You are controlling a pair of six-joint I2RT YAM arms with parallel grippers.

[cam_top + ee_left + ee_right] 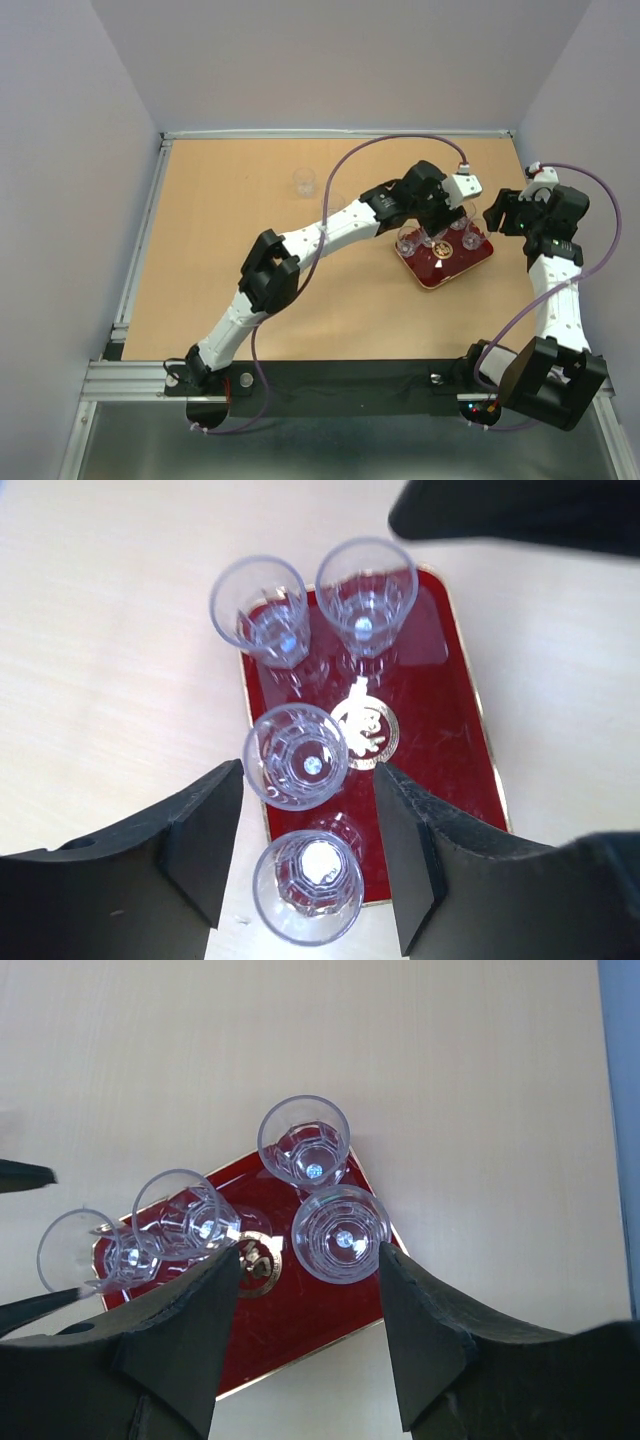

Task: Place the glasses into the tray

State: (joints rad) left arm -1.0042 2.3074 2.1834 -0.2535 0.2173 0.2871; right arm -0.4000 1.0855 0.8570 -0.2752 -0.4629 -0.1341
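The dark red tray (pixel 440 276) with its gold emblem (pixel 364 728) lies at the right of the table. Four clear glasses (pixel 297 757) stand on the tray. One of them (pixel 307 885) sits at the tray's near edge, below the open fingers of my left gripper (pixel 308 772). In the top view the left gripper (pixel 437 222) hangs over the tray. My right gripper (pixel 310 1255) is open and empty above the tray's other end (pixel 300 1320), close to one glass (pixel 341 1233). Two more glasses stand on the table, left of the tray.
The wooden table (pixel 230 270) is bounded by a metal rail at the left and far sides and grey walls behind. The right gripper (pixel 497 212) and the left gripper are close together over the tray.
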